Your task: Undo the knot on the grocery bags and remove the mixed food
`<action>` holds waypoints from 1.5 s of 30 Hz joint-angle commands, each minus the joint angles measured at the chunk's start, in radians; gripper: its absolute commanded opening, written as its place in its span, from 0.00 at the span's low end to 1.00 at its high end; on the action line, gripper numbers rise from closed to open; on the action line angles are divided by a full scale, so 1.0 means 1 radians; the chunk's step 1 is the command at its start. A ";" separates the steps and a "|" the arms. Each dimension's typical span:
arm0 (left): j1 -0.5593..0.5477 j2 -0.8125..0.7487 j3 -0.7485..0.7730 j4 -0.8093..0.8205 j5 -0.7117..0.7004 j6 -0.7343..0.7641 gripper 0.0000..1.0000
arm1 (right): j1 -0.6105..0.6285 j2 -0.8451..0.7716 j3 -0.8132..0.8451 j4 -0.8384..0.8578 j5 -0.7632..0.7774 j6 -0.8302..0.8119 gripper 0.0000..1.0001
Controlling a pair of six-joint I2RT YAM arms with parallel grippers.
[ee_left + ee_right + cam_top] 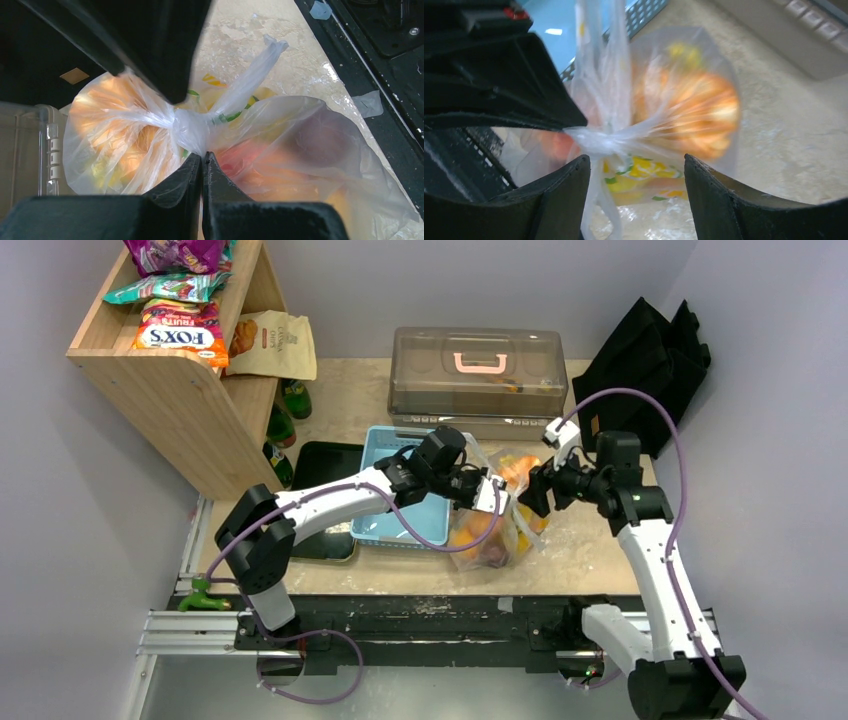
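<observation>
On surface point(240, 40), left end effector point(202, 159) pinched closed on knot point(191, 129) of bag point(310, 125) holding food point(696, 112); right end effector point(636, 160) wide open just beside knot, gripping nothing.

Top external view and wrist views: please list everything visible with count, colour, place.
plastic bag: one, clear, table centre
knot: one, whitish, bag top
food: count unclear, orange and yellow, inside bag
basket: one, light blue, left of bag
tray: one, black, left of basket
lidded box: one, smoky grey, pink handle, behind bag
fabric bag: one, black, far right
shelf: one, wooden, far left
snack packets: four, mixed colours, on and beside shelf
bottles: at least two, green, under shelf
left gripper: one, black, shut on knot
right gripper: one, black, open beside knot
</observation>
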 commanded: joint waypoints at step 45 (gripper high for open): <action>-0.031 -0.069 -0.003 -0.192 0.180 0.134 0.00 | 0.127 0.081 -0.295 0.597 0.687 0.425 0.27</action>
